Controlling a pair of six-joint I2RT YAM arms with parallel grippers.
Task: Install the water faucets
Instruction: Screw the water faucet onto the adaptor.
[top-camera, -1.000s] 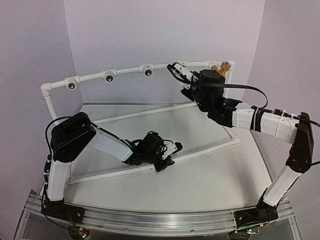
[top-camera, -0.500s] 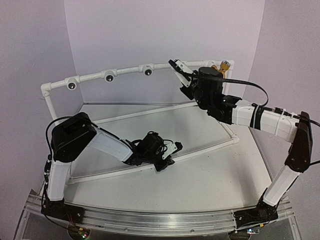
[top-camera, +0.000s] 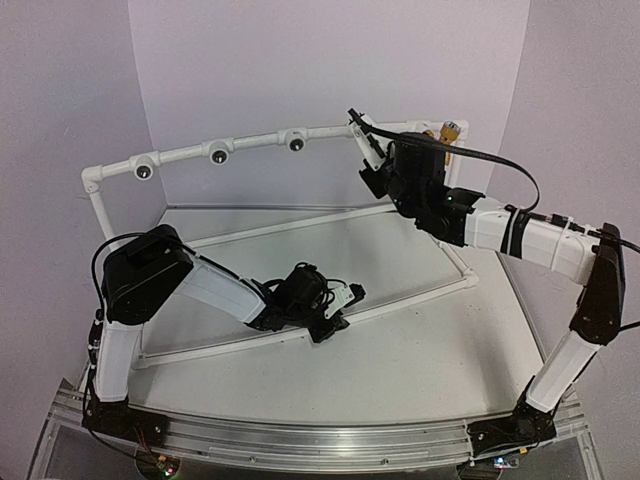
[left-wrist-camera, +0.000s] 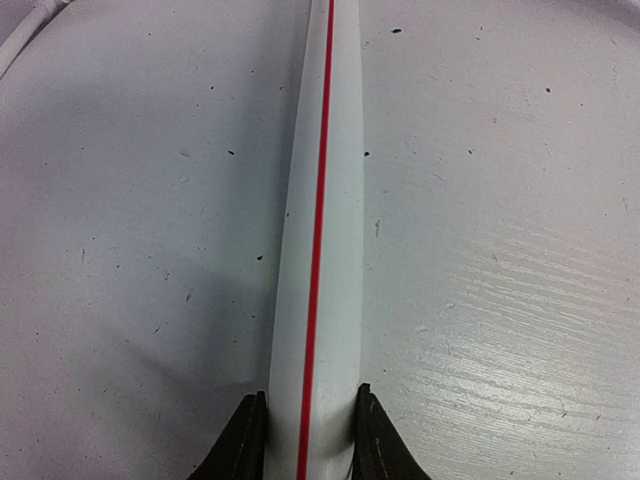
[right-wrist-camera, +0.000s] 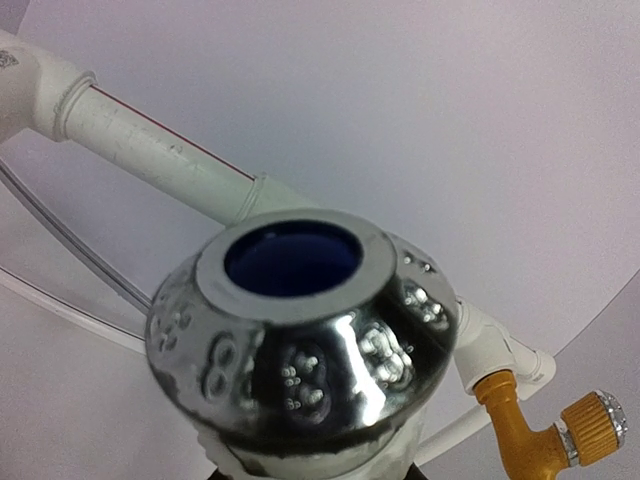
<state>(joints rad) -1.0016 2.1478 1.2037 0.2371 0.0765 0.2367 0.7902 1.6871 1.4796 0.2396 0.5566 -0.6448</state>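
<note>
Print on the pipe frame (right-wrist-camera: 160, 155) elbow is too blurred to read. Right pincer (top-camera: 362, 135) is clamped on a chrome-headed faucet (right-wrist-camera: 300, 330) beside the top rail, its blue mouth facing the wrist camera. The yellow faucet (right-wrist-camera: 530, 440) sits at the rail's right end, bending rightward. Left pincer (left-wrist-camera: 308, 445) is clamped on a red-striped pipe (left-wrist-camera: 320, 200) lying on the desk (left-wrist-camera: 500, 250).

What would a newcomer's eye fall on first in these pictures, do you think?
A shiny chrome head with a blue opening fills the right wrist view, in front of the top rail. A yellow faucet sits at that rail's right end. On the table, the left gripper is clamped on a white pipe with a red stripe.
</note>
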